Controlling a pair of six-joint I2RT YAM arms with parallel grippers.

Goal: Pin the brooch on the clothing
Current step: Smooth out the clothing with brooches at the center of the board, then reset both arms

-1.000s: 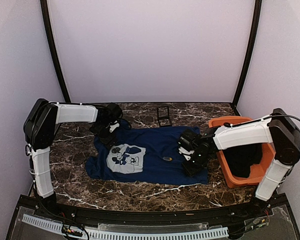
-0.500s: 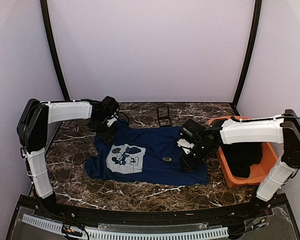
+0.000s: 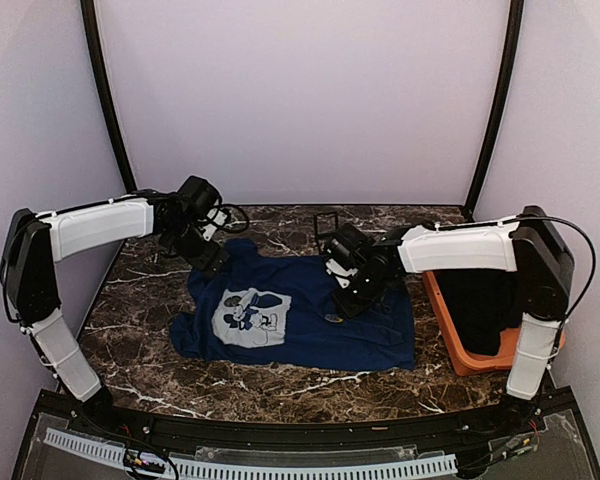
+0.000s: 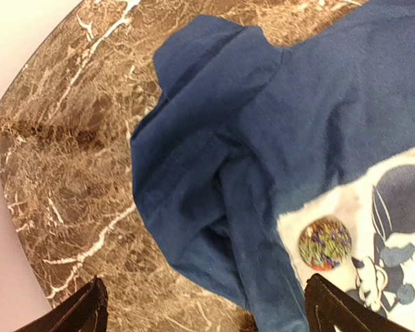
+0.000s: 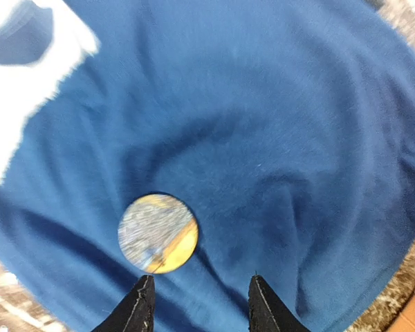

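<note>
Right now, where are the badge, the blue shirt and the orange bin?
brooch (image 5: pixel 158 233), right wrist view, middle of its face.
T-shirt (image 3: pixel 305 335), top external view, plain blue cloth.
orange bin (image 3: pixel 443 318), top external view, left wall.

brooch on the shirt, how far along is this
Done: the T-shirt lies spread on the table, and the brooch rests face up on its plain blue part. In hand: nothing; the right end effector hangs open by the brooch, the left end effector open over a sleeve. To do: gripping the brooch and pinning it; whether its pin is through the cloth cannot be seen.
</note>
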